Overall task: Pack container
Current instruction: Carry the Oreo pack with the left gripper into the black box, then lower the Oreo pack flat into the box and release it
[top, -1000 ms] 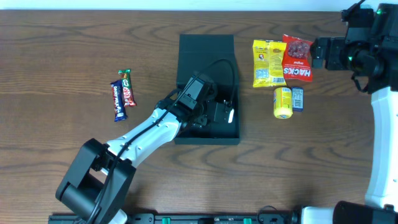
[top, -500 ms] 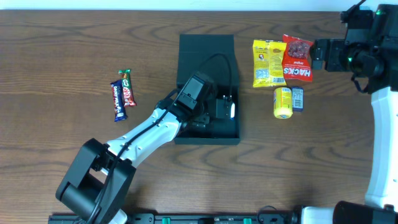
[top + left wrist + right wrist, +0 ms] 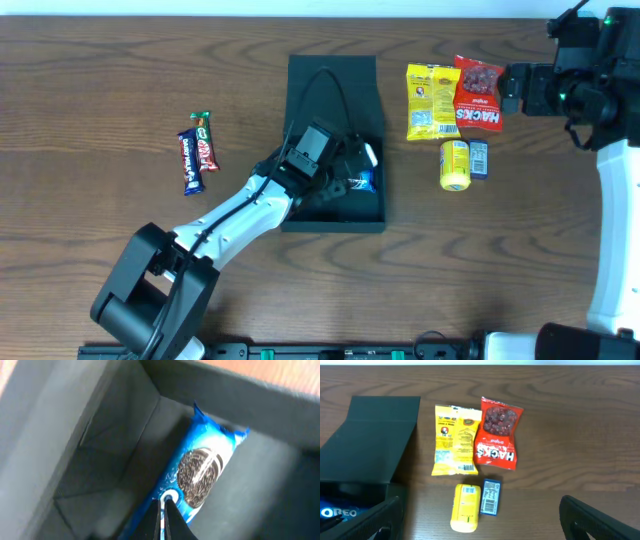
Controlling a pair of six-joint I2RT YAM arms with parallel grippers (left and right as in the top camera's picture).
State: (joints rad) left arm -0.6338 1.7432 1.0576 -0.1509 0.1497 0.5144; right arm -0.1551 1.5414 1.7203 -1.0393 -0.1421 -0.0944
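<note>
1. Container [image 3: 335, 226] sits mid-counter, its lid flapped back toward the far edge so I can load it.
2. Left tool [image 3: 163, 510] is down inside it, jaws shut. The tips are over one end of the blue OREO packet [image 3: 202, 472] lying on the box floor. I can't tell if they pinch the wrapper.
3. Right tool [image 3: 512, 87] is wide open and empty, near the far right corner by the waiting snacks.
4. Readable: "HACKS" on the red bag [image 3: 478, 95]. The yellow bag [image 3: 431, 101] print is too small.
</note>
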